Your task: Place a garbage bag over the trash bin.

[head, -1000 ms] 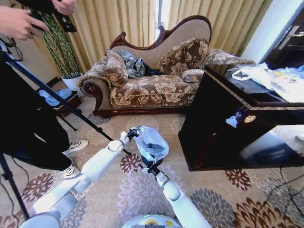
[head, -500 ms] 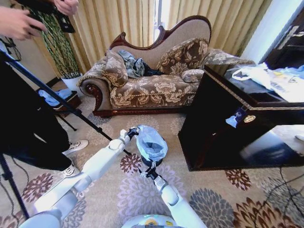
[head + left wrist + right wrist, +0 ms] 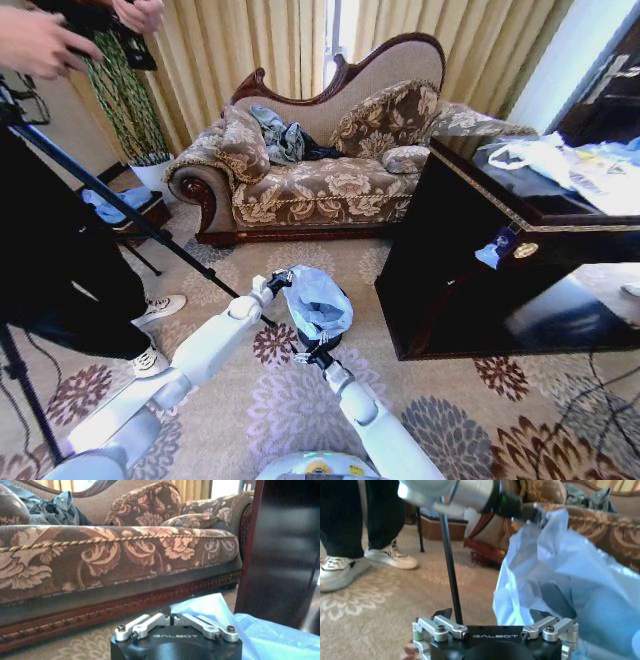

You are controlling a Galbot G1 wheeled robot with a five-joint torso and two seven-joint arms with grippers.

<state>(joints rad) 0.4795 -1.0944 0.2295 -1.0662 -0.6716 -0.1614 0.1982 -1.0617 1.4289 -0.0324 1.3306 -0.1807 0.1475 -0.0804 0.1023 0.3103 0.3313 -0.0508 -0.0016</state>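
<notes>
The small black cylindrical trash bin point(image 3: 322, 340), draped in the crinkly pale blue garbage bag point(image 3: 317, 300), stands on open patterned carpet point(image 3: 300, 400). A dark wooden cabinet point(image 3: 480, 280) stands near on the right; the brown floral sofa point(image 3: 310, 185) blocks beyond; a black tripod leg point(image 3: 150, 230) slants across the left.

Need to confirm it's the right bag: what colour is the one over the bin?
Pale blue, translucent bag; clearest in the right wrist view.

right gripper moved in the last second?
Yes. In the head view the right gripper has slid slightly toward the robot's left, judged against the dark cabinet, staying at the near side of the bag on the bin.
</notes>
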